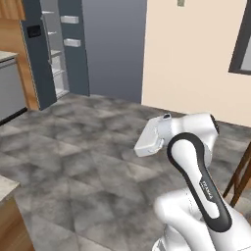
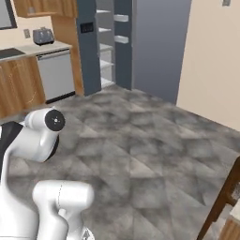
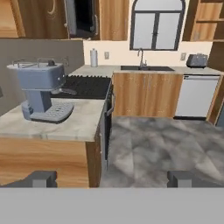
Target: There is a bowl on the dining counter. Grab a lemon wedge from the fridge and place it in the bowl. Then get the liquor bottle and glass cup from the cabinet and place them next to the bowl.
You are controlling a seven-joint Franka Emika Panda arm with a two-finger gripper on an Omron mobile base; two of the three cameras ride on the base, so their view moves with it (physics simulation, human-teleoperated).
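Note:
The dark slate-grey fridge (image 1: 112,46) (image 2: 157,44) stands across the floor with one door swung open, showing pale shelves (image 1: 56,54) (image 2: 105,44). No lemon wedge can be made out at this distance. My gripper (image 3: 111,178) is open, its two dark fingertips (image 3: 41,177) far apart with nothing between them, and it faces the kitchen worktop, away from the fridge. A brown wooden wall cabinet (image 3: 205,19) (image 2: 47,7) hangs above the toaster. The bowl, dining counter, liquor bottle and glass cup are out of view.
A grey coffee machine (image 3: 41,92) sits on the near worktop, beside a black stove (image 3: 85,85). Sink (image 3: 142,65), toaster (image 3: 199,60) (image 2: 43,35) and dishwasher (image 3: 197,96) (image 2: 56,75) line the back wall. Dark wooden furniture legs (image 1: 240,181) (image 2: 220,201) stand at right. Wide grey stone floor (image 1: 83,142).

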